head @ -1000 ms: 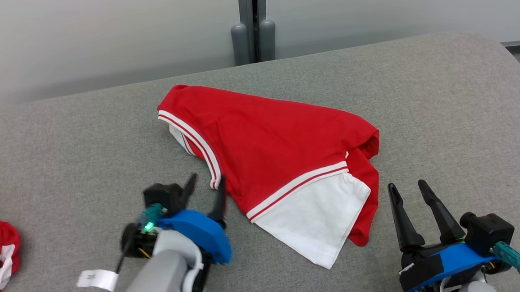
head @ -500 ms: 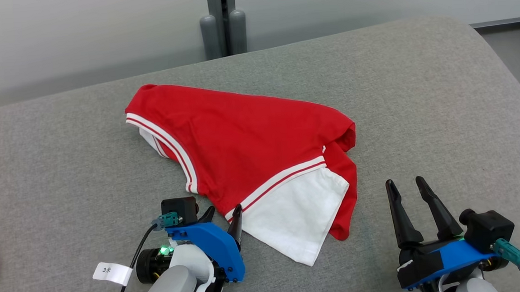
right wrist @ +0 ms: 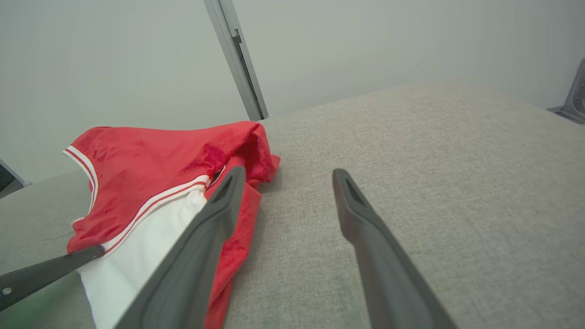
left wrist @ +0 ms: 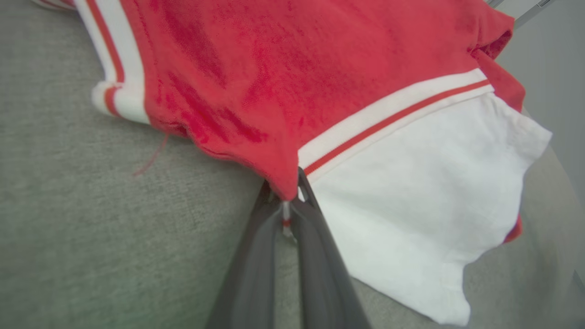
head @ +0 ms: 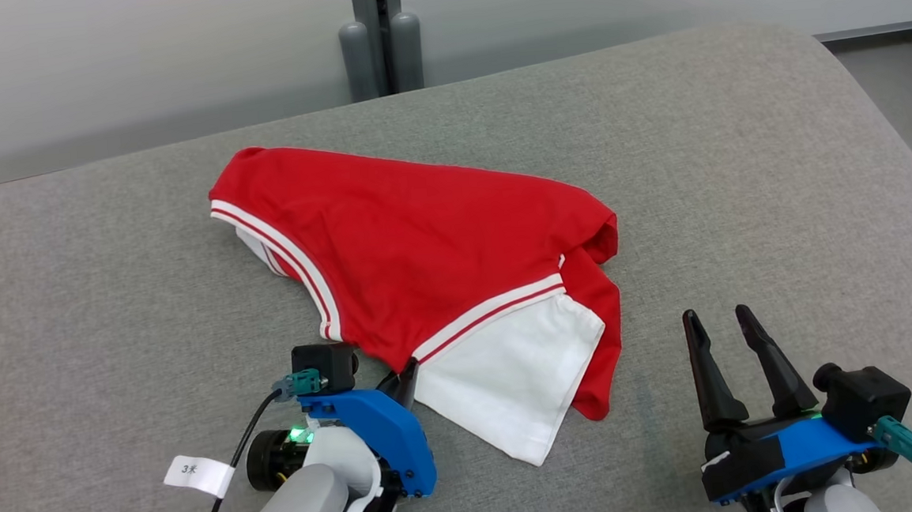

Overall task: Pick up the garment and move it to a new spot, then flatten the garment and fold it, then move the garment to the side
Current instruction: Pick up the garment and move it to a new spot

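Left claw pinches shut on the garment at its near corner; the rest spreads ahead and to the right. Such a thin bite may slip on lifting. Right claw stands wide, empty.

The garment is bright red, trimmed with white bands that carry a thin red stripe, with a plain white panel at lower centre. The table is mottled grey. The left gripper and right gripper are dark grey and blue. The lower-left label is white.
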